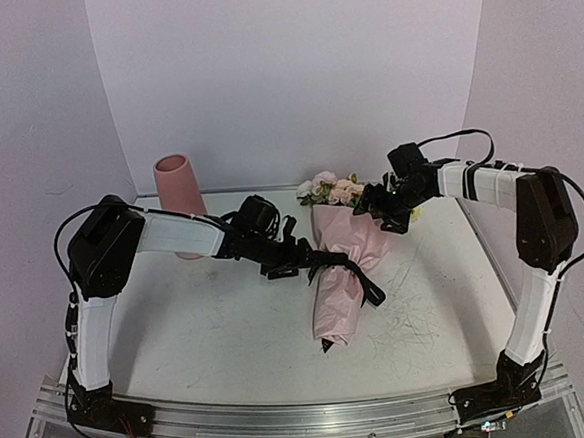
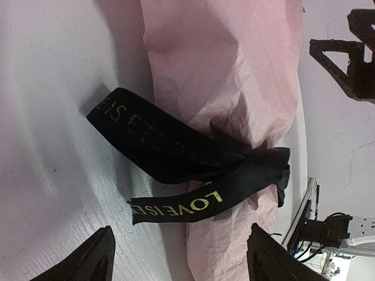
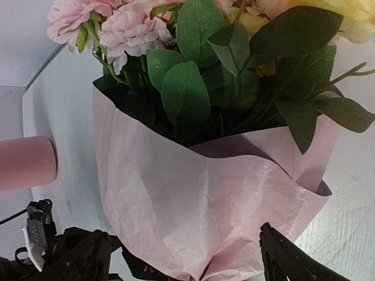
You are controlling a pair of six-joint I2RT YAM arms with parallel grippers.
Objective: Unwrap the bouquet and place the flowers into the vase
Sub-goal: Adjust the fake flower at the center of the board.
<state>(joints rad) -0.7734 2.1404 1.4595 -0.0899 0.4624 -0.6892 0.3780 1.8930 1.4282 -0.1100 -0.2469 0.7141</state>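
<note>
The bouquet (image 1: pixel 347 265) lies on the white table, wrapped in crinkled pink paper (image 3: pixel 176 199) and tied with a black ribbon (image 2: pixel 176 146) lettered in gold. Its flowers (image 1: pixel 330 189), pink and cream blooms with green leaves (image 3: pixel 187 88), point to the back. The pink vase (image 1: pixel 175 192) stands upright at the back left. My left gripper (image 2: pixel 181 234) is open just left of the ribbon knot, with one loose ribbon tail lying in front of its fingers. My right gripper (image 3: pixel 179 240) is open at the wrap's upper part, the paper between its spread fingers.
White walls enclose the table on three sides. The vase (image 3: pixel 26 163) stands close behind my left forearm. A metal rail (image 1: pixel 306 418) runs along the near edge. Scuffed bare tabletop (image 1: pixel 429 310) lies right of the bouquet.
</note>
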